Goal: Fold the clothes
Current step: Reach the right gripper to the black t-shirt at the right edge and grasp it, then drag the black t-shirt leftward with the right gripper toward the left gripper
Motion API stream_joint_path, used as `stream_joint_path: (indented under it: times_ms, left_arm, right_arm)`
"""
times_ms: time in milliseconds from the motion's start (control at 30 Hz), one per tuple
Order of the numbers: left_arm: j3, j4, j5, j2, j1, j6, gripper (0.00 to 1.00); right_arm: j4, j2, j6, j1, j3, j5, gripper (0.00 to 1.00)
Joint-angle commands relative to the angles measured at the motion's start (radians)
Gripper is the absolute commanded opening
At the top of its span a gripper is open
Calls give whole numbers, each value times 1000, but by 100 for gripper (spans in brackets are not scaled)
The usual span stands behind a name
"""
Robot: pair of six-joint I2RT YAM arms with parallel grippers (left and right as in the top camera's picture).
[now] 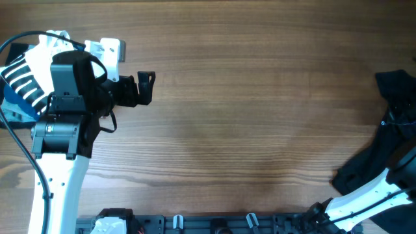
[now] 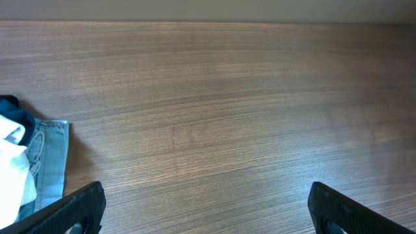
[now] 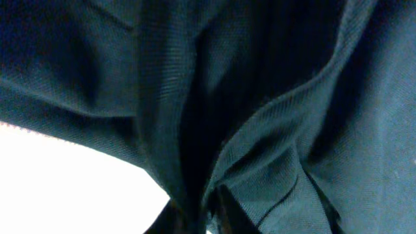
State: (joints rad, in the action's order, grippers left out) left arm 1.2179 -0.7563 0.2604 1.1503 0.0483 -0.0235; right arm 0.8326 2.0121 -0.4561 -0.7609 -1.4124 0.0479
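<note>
Dark folds of the black T-shirt (image 3: 260, 97) are filling the right wrist view and gathering down into the right fingers (image 3: 195, 221), which are pinching the cloth. Overhead, it is showing as a black heap at the right edge of the desk (image 1: 260, 97). Well apart, the left fingers (image 2: 78, 208) are hanging spread wide over the wood, near a white garment (image 2: 13, 169), denim (image 2: 51, 153) and a navy striped garment (image 1: 19, 78) at the left.
</note>
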Motion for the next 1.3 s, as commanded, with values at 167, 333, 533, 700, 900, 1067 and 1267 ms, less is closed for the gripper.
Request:
stream_joint_path:
  times_ms: [167, 333, 533, 700, 900, 1067, 1267]
  left_arm:
    - [21, 23, 20, -3, 6, 9, 100]
    - [21, 37, 20, -3, 6, 10, 100]
    - [21, 38, 20, -3, 6, 10, 100]
    - [21, 37, 19, -5, 6, 9, 100]
    - [21, 54, 20, -6, 6, 9, 100]
    - [21, 67, 35, 29, 53, 1, 100]
    - [21, 71, -8, 216, 181, -51, 100]
  right_arm:
    - [-19, -277, 216, 91, -95, -362, 4]
    - [-32, -467, 241, 283, -95, -439, 4]
    - [-18, -508, 242, 718, -86, -438, 4]
    - [-13, -446, 189, 1098, -69, -256, 13]
    - [0, -460, 79, 1240, -81, 111, 51]
    - [15, -537, 13, 1127, -82, 108, 60]
    - [37, -615, 8, 980, -82, 10, 65]
